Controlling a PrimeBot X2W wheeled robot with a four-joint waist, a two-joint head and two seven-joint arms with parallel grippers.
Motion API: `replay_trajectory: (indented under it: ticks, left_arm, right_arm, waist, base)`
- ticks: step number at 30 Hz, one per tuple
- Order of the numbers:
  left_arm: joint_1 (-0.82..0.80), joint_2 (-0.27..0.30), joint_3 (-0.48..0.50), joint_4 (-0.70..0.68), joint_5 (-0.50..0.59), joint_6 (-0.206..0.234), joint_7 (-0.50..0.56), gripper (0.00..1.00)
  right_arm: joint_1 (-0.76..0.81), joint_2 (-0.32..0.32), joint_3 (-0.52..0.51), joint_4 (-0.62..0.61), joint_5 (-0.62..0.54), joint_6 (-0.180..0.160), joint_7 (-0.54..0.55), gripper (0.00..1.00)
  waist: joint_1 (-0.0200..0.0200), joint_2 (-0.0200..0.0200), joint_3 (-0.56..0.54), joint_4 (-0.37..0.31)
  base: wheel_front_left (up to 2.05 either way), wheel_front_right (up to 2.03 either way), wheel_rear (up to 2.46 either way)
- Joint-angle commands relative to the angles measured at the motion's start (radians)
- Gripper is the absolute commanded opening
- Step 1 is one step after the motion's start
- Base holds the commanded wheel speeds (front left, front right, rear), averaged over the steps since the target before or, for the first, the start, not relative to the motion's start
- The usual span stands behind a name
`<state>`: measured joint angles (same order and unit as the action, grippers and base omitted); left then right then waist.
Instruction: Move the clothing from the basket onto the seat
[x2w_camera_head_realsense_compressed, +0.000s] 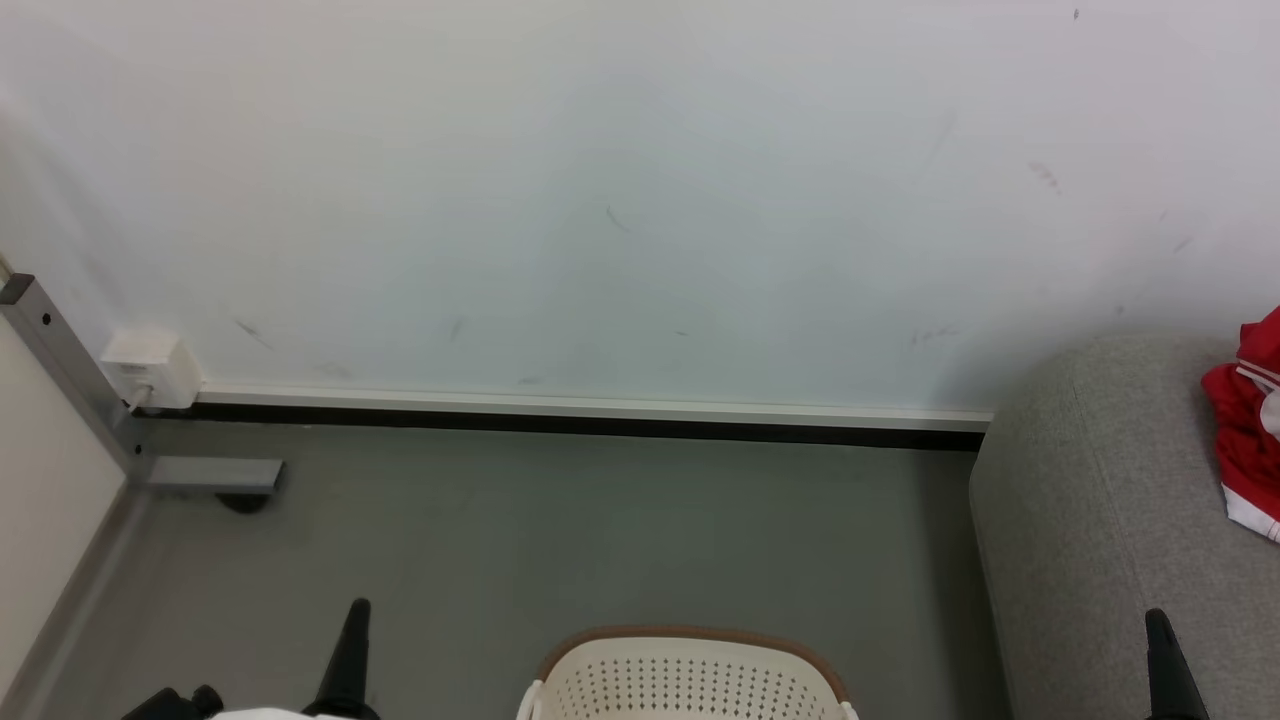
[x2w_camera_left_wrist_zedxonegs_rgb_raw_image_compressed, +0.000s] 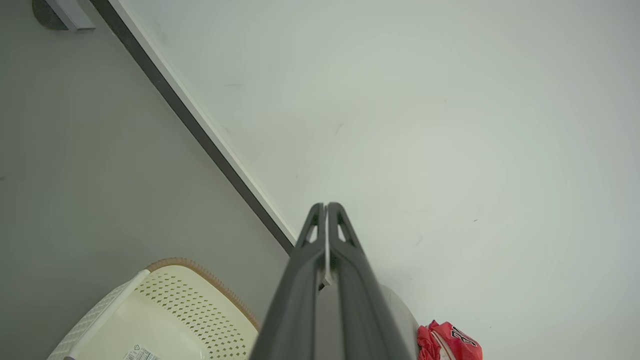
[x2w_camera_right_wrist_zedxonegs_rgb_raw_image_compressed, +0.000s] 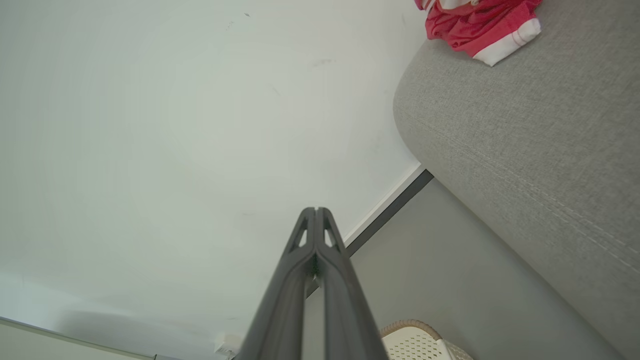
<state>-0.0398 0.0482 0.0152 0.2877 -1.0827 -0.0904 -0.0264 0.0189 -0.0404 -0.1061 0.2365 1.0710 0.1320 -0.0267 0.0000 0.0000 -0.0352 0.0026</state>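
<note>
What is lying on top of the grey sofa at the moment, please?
Crumpled red clothing with white trim lies on the seat. Anything beneath that heap is covered, so I cannot tell what, if anything, is under it.

left tool (x2w_camera_left_wrist_zedxonegs_rgb_raw_image_compressed: 326, 206) has its two fingers pressed together; right tool (x2w_camera_right_wrist_zedxonegs_rgb_raw_image_compressed: 316, 210) likewise closed; both point forward, well apart

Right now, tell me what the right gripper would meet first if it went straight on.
Probably the white wall, above the baseboard. Nothing shows between it and the shut right gripper, though depth is unclear.
</note>
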Motion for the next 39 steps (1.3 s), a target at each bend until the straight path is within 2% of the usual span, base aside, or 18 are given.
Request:
replay_trajectory:
  ticks: [1, 39]
  left_arm:
    - [-0.023, 0.004, 0.007, -0.013, -0.024, -0.006, 0.007, 0.00]
    - [-0.057, 0.004, 0.069, -0.033, -0.360, -0.031, 0.098, 0.00]
  right_arm:
    - [-0.028, -0.012, -0.004, -0.004, 0.028, -0.001, 0.007, 0.00]
    - [-0.098, -0.014, -0.008, 0.004, 0.364, -0.002, 0.097, 0.00]
  waist:
    - [0.0000, 0.0000, 0.001, 0.000]
    - [0.0000, 0.0000, 0.023, -0.002]
  base:
    - [0.00, 0.00, 0.00]
    - [0.00, 0.00, 0.00]
